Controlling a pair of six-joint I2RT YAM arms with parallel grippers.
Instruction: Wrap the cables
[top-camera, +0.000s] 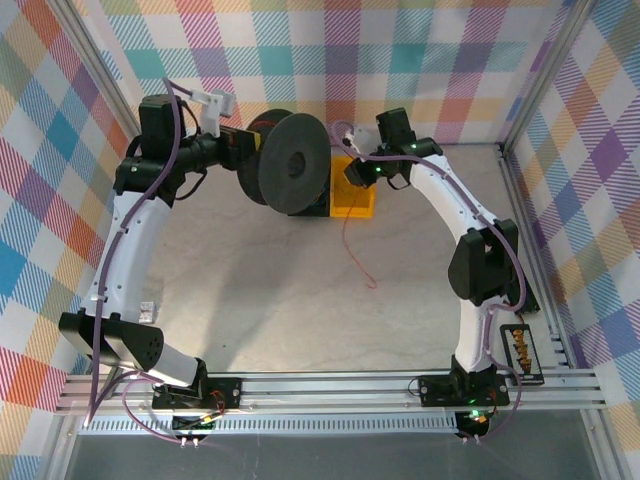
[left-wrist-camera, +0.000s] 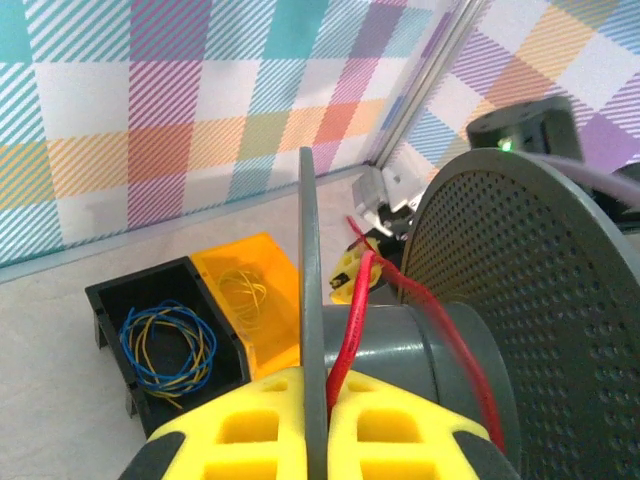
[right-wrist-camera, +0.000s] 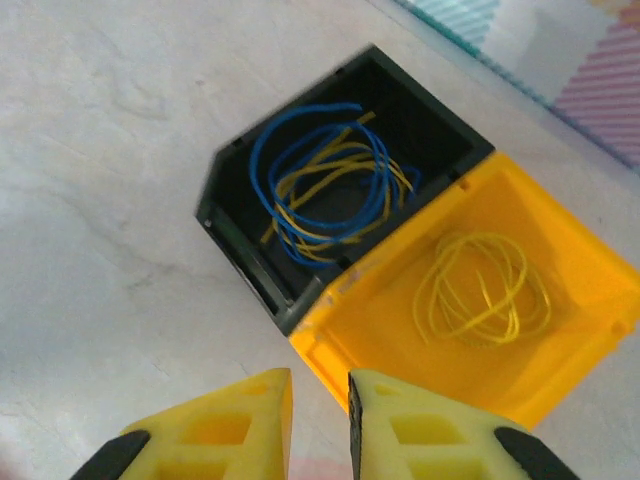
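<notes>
Left of the black spool (top-camera: 292, 163), left hand (left-wrist-camera: 315, 400) clamped tight on its flange edge; on the spool's core, red-orange wire (left-wrist-camera: 346, 340) wound and trailing right of the spool onto the bench (top-camera: 250, 280); right of the spool, right hand (right-wrist-camera: 320, 400) narrowly parted, nothing seen between.

The thin red-orange wire (left-wrist-camera: 347, 325) runs straight onto the spool (left-wrist-camera: 530, 300) hub. Its loose tail curls across the table (top-camera: 250, 290).
</notes>
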